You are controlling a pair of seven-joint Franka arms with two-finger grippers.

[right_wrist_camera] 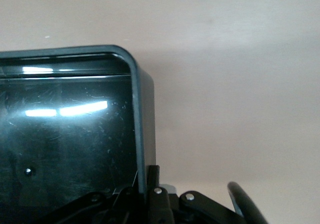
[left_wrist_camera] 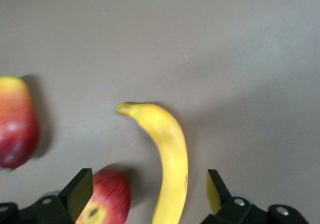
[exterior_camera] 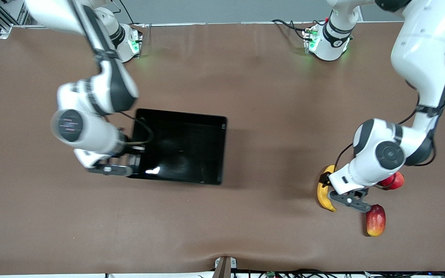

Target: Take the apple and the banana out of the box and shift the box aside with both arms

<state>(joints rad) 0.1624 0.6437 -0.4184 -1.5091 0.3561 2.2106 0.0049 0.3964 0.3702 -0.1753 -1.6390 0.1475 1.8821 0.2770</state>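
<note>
The box is a shallow black tray in the middle of the table. My right gripper is shut on its wall at the right arm's end; in the right wrist view that gripper pinches the box's rim near a corner. My left gripper hangs open, well above the fruits at the left arm's end. The yellow banana lies there. In the left wrist view the open gripper straddles the banana and the red apple without touching either. The front view hides the apple under the hand.
An oblong red-yellow mango lies nearest the front camera, beside the left gripper; the left wrist view shows this mango at its edge. Another red round fruit is half hidden under the left arm. Brown tabletop separates box and fruits.
</note>
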